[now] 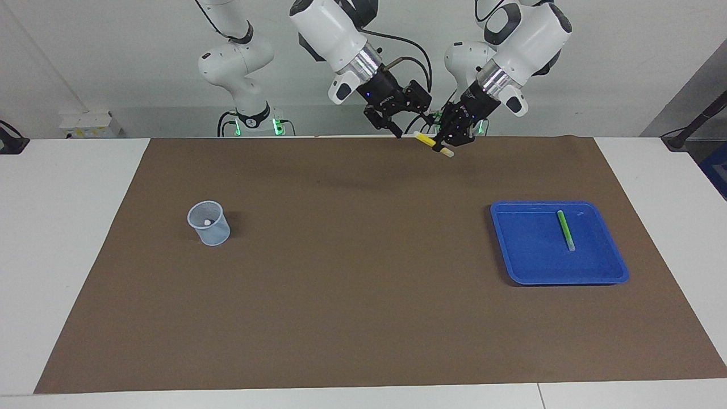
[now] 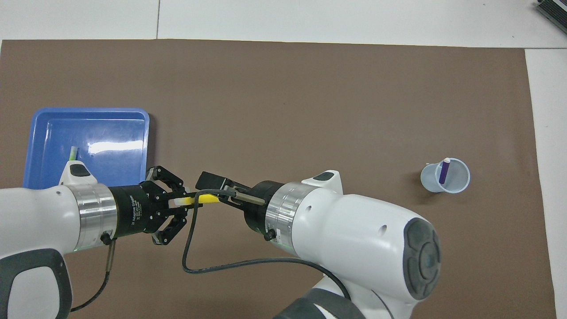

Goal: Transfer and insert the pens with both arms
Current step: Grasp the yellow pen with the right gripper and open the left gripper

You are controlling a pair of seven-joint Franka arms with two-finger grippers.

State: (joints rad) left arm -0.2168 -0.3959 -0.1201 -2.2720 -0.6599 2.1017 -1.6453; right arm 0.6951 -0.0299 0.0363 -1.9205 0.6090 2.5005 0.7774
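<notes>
Facing view
Surface: white surface (image 1: pixel 74 238) with a wide brown mat (image 1: pixel 363 318) laid over most of it, a pale wall at the robots' end.
Left claw: left claw (image 1: pixel 450 138) is up in the air over the mat's edge at the robots' end, fingers clamped on the slim yellow marker pen (image 1: pixel 430 142).
Yellow pen: held tilted, its whitish end lower and its yellow end pointing toward the right claw.
Right claw: right claw (image 1: pixel 392 126) hangs just beside the pen's yellow end, fingers apart; I cannot tell whether they touch it.
Tray: shallow blue plastic tray (image 1: pixel 602 272) sits on the mat toward the left arm's end of the surface.
Green pen: slim green marker pen (image 1: pixel 565 229) lies flat in the tray, its pale end farther from the robots.
Cup: small translucent plastic cup (image 1: pixel 210 224) stands on the mat toward the right arm's end, well apart from the tray.

Overhead view
Left claw: left claw (image 2: pixel 179 204) comes in from the bottom left, closed on the pen's whitish end.
Yellow pen: yellow pen (image 2: pixel 201 199) bridges the gap between the two claws.
Right claw: right claw (image 2: pixel 212 188) is mostly hidden under its own wrist and black cable (image 2: pixel 190 248).
Tray: blue tray (image 2: pixel 44 128), with only the tip of the green pen (image 2: pixel 73 153) showing past the left arm.
Cup: cup (image 2: pixel 460 184) holds the slim purple marker pen (image 2: pixel 443 172), which leans upright inside with its white end up.
</notes>
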